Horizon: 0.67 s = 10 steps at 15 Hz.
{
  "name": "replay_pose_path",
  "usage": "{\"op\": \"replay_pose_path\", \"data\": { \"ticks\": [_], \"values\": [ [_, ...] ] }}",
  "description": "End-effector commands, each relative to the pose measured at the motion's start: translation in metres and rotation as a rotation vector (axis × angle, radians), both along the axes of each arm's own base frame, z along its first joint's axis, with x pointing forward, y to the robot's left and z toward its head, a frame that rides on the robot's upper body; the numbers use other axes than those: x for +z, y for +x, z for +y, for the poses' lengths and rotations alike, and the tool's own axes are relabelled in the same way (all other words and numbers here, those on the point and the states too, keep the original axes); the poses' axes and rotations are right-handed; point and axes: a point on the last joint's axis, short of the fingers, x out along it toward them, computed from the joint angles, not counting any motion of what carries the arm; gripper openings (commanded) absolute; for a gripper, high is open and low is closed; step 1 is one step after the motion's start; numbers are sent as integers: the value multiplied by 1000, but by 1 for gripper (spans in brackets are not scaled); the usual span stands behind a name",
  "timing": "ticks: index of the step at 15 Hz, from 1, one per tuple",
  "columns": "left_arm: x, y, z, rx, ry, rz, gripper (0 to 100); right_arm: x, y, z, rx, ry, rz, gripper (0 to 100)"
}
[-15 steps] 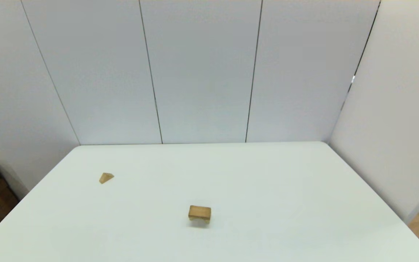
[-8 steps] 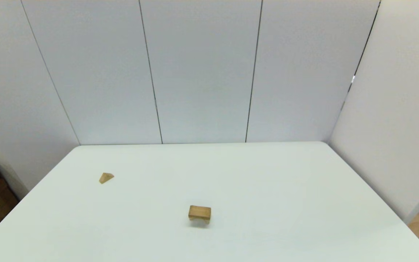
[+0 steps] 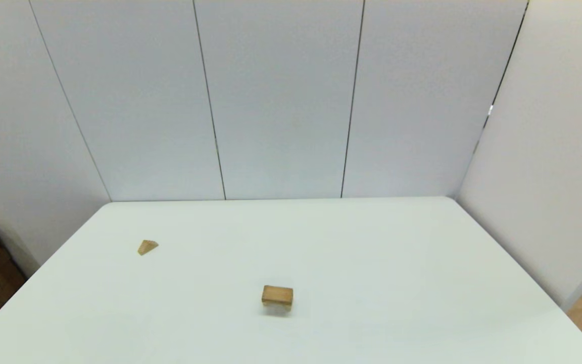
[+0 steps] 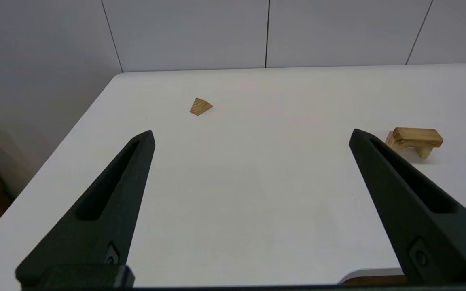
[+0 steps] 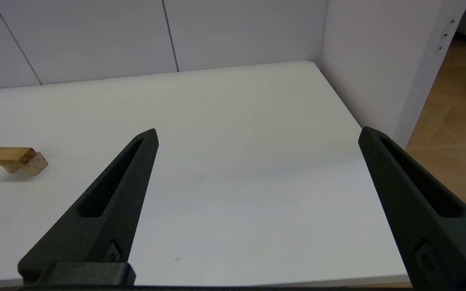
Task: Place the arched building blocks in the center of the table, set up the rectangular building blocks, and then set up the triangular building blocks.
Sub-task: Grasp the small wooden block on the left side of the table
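While both claws are idling wide open and empty at the near edge of the bench (image 3: 422, 242), the stack is risking a topple: the rectangular block (image 3: 277, 292) appears to be sitting atop the arched block (image 4: 419, 150) mid-bench, so a clumsy placement could be knocking it off. The triangular block (image 3: 147, 247) is lying well left of that stack, ahead of the left claw (image 4: 251, 135); the right claw (image 5: 257, 133) is waiting to the stack's right.
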Motion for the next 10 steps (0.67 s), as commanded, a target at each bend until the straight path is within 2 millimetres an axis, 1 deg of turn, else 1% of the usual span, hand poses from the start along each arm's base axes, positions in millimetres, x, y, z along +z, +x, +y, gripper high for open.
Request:
{"op": "replay_pose_path", "data": {
  "ticks": [1,10],
  "values": [
    [0,0,0,3,-15,-1,100,0,0,0,1,0,-1,100],
    [2,0,0,7,38,-9,100,0,0,0,1,0,-1,100]
  ]
}}
